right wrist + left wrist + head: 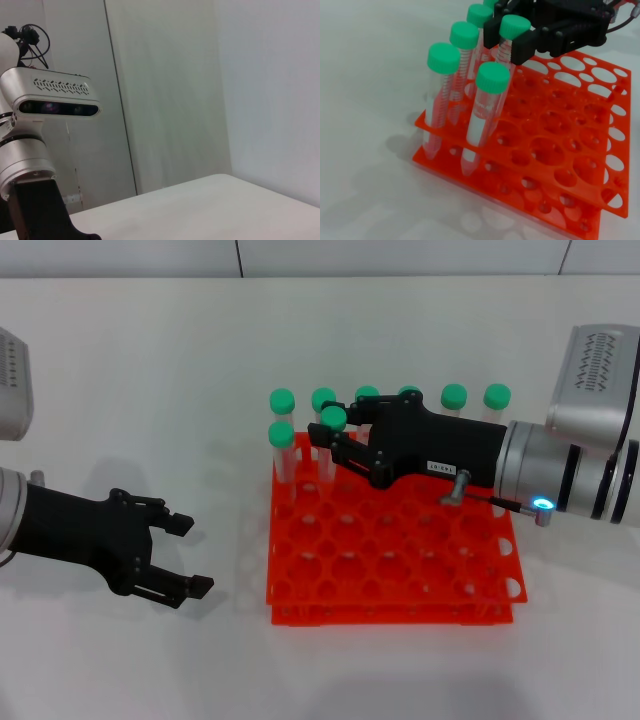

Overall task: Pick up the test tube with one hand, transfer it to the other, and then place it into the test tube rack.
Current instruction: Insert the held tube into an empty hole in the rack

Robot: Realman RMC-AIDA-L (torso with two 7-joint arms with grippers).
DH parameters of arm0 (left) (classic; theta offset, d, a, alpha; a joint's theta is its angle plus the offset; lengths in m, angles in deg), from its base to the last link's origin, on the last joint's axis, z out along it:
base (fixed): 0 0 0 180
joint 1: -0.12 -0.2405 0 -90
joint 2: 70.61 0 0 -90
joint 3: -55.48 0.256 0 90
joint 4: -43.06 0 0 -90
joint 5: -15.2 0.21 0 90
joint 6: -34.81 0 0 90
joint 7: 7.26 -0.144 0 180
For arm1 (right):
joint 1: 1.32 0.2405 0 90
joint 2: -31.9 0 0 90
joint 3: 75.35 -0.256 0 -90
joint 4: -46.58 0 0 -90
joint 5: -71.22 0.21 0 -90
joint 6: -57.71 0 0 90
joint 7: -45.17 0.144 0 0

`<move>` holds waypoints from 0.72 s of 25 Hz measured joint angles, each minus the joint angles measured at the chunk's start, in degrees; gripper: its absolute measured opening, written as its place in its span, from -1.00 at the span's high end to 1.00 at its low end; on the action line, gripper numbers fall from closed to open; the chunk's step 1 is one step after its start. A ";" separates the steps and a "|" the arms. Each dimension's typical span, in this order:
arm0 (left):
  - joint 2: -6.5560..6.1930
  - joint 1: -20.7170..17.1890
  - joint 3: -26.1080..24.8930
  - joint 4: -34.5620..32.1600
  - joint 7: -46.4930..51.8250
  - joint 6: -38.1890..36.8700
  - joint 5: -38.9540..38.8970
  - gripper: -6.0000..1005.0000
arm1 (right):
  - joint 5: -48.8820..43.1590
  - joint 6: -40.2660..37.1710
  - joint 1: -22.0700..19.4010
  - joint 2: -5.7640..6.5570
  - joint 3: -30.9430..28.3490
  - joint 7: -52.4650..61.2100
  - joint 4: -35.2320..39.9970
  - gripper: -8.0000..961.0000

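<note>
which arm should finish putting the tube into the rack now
Right. The right gripper has its jaws closed on the test tube, over the test tube rack. The left gripper hovers open and empty over the table beside it.

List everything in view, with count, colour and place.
Orange-red plastic test tube rack with round holes: one, at the table's centre.
Clear plastic test tubes with green caps: eight, all at the rack's far side; six stand along the back row, one stands in the second row at its left end, and one is the gripped tube beside it.
White table: one, under everything.
Left end effector: one, black, open, low over the table to the left of the rack.
Right end effector: one, black, over the rack, shut on the gripped tube just below its cap.
</note>
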 joint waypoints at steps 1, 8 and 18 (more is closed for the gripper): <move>0.00 0.02 0.00 0.00 0.00 0.01 0.00 -0.74 | 0.00 0.00 0.02 0.00 0.00 0.01 0.00 0.44; 0.00 0.07 0.00 0.00 -0.01 0.04 0.01 -0.74 | -0.06 0.00 0.14 0.00 0.00 0.02 0.06 0.44; 0.00 0.04 0.00 0.00 -0.08 0.05 0.20 -0.74 | -0.34 -0.25 0.39 0.00 0.09 0.11 0.50 0.44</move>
